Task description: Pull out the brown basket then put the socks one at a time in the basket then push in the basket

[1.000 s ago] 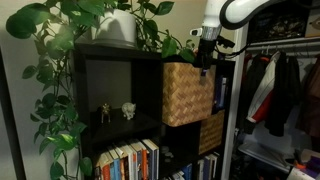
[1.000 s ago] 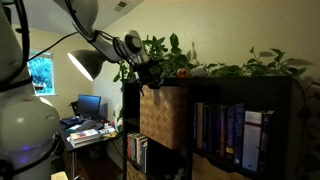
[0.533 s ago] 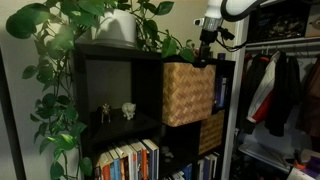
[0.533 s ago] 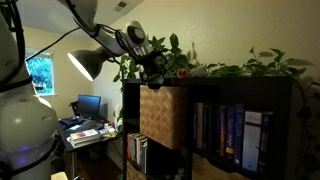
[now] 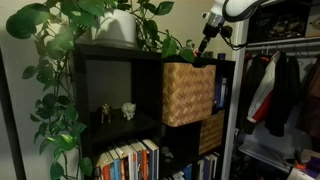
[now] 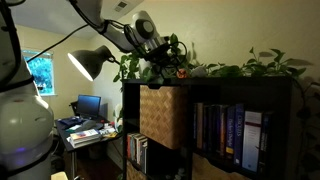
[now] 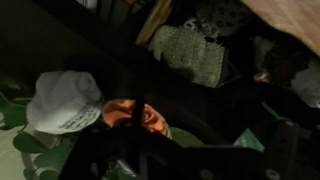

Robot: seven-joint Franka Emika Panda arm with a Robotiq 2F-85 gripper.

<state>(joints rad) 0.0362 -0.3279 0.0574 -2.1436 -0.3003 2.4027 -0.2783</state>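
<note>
The brown basket [image 5: 188, 92] of tan woven wicker sticks out of the upper middle cube of the black shelf; it also shows in the other exterior view [image 6: 163, 113]. My gripper [image 5: 207, 48] hangs above the basket's far top corner, level with the shelf top and next to the plant leaves [image 6: 166, 63]. In the wrist view a grey knit sock [image 7: 192, 55] and a white, cloth-like item [image 7: 65, 100] lie below, with an orange thing [image 7: 125, 113] between dark bars. The fingers are too dark to read.
The black cube shelf [image 5: 110, 60] holds two small figurines [image 5: 116, 112], books [image 5: 130, 160] and a darker, lower woven basket [image 5: 210, 131]. Trailing plants and a white pot [image 5: 118, 27] crowd the shelf top. Clothes hang on a rack [image 5: 280, 90] beside it.
My gripper has risen from the basket's upper front edge to above the shelf top. The basket has not moved.
</note>
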